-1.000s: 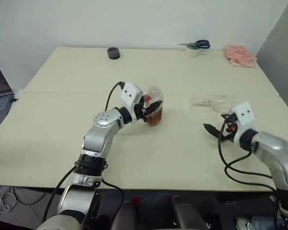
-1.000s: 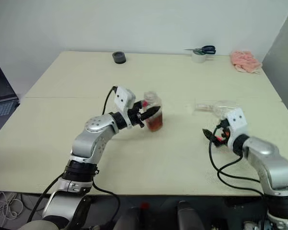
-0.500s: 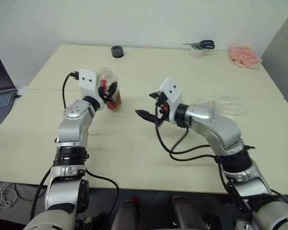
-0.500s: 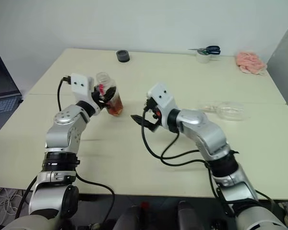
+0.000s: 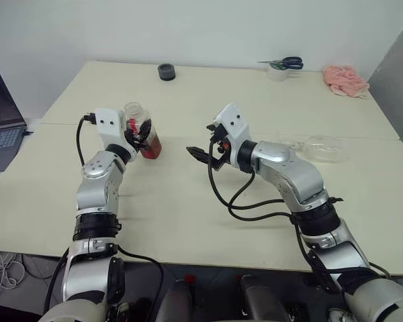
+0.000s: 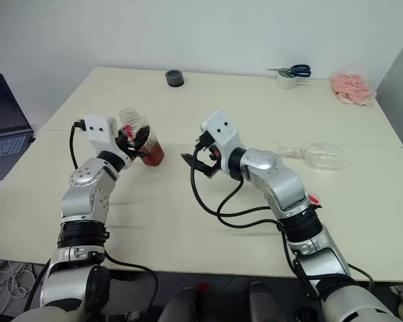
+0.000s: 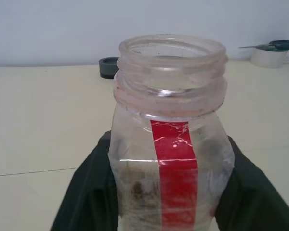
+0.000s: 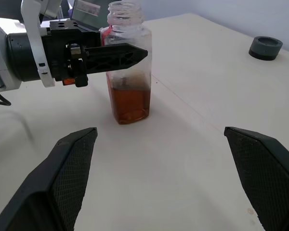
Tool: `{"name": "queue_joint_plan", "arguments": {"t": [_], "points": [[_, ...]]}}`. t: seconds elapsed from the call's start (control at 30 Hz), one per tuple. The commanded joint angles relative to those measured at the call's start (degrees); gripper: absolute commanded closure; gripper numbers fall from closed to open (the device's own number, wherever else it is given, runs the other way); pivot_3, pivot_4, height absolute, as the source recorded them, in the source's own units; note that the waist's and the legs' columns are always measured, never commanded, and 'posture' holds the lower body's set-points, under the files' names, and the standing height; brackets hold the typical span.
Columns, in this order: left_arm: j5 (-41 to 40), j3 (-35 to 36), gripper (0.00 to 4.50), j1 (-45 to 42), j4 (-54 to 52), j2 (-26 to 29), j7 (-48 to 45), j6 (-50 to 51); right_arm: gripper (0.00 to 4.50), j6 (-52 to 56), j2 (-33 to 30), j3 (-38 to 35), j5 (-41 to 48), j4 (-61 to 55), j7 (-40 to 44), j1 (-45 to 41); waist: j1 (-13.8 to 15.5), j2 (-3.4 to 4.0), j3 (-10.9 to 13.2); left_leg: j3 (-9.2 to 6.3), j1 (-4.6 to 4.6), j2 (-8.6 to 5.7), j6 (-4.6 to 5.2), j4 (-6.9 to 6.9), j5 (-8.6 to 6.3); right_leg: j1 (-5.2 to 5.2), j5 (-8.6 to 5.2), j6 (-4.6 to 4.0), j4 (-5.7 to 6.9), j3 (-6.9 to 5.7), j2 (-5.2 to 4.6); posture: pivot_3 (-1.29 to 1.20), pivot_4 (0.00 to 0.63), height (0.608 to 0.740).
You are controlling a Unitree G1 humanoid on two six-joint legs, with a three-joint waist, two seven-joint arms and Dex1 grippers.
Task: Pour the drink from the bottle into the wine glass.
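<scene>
Set-down stage, pour not begun: left gripper (image 6: 136, 139) clasps the uncapped, red-striped clear plastic bottle (image 6: 142, 137) of amber drink (image 8: 130, 102) upright near the beige desk's (image 6: 188, 215) left edge, right gripper (image 6: 200, 163) spread empty beside it; next someone must right the clear wine glass (image 6: 319, 155) lying toppled toward the right edge.

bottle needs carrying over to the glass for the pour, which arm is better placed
Left. The left gripper already brackets the uncapped bottle; the right gripper is open and empty. The wine glass lies on its side.
</scene>
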Motion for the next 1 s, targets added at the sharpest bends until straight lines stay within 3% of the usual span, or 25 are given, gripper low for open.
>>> {"name": "queue_joint_plan", "arguments": {"t": [0.03,0.13,0.17,0.37,0.57,0.73,0.87,1.0], "points": [[-0.29,0.84,1.13,0.32,0.65,0.24,0.38,-1.17,0.0,-0.22,0.04,-1.36,-0.23,-1.94,0.43,-0.6,-0.01,0.0,0.0,0.01,0.02,0.0,0.0,0.0,0.0,0.02,0.0,0.0,0.0,0.01,0.0,0.0,0.15,0.74],[-0.14,0.58,0.16,0.48,0.96,0.49,0.41,-1.22,0.0,0.13,0.03,-1.6,-0.26,-1.95,0.23,-0.52,-0.04,0.0,0.0,0.0,0.02,0.0,0.0,0.0,0.0,0.02,0.0,0.0,0.0,0.0,0.01,0.0,0.15,0.74],[0.01,0.46,0.05,0.69,0.89,0.63,0.42,-1.13,0.0,0.15,0.04,-1.71,-0.31,-1.9,0.12,-0.52,-0.05,0.0,0.0,0.0,0.02,0.0,0.0,0.0,0.0,0.02,0.0,0.0,-0.01,0.0,0.01,0.0,0.15,0.74],[-0.34,0.26,0.05,8.66,-6.79,1.09,-0.36,1.87,0.0,0.33,-0.81,-4.02,-0.17,-2.74,-0.89,0.3,-0.32,0.0,0.0,0.02,0.02,0.01,0.0,-0.03,0.0,0.02,0.0,0.0,-0.02,0.03,0.0,0.0,0.15,0.74],[-3.36,1.29,0.05,20.54,-16.41,0.2,-2.69,3.15,0.0,1.75,-3.99,-12.14,1.81,-6.16,-2.7,6.44,-0.25,-0.01,-0.01,-0.01,0.01,0.03,0.0,-0.06,0.0,0.02,0.0,-0.01,-0.04,0.03,-0.04,0.0,0.15,0.74],[-7.77,-1.48,0.05,31.28,-26.62,1.37,-11.71,3.13,0.0,6.3,-6.12,-22.11,5.56,-10.16,-5.28,14.16,-0.32,-0.02,-0.01,0.09,0.1,0.03,0.0,-0.05,-0.01,0.13,-0.01,0.0,-0.06,0.12,-0.03,0.0,0.15,0.74],[-8.26,-6.82,0.05,33.23,-33.64,3.09,-16.62,6.01,0.0,8.78,-4.59,-28.73,8.19,-13.5,-9.61,18.68,-0.19,-0.01,-0.01,0.08,0.1,0.02,0.02,-0.04,0.0,0.15,-0.03,0.0,-0.08,0.12,0.03,0.0,0.15,0.74],[-5.21,-16.02,0.05,27.09,-35.86,4.26,-20.69,7.0,0.0,8.68,1.59,-34.43,11.2,-14.62,-15.39,23.19,-0.4,-0.01,-0.03,0.11,0.21,0.08,0.02,-0.06,0.0,0.25,-0.2,0.26,-0.08,0.19,0.2,0.0,0.15,0.74]]}}
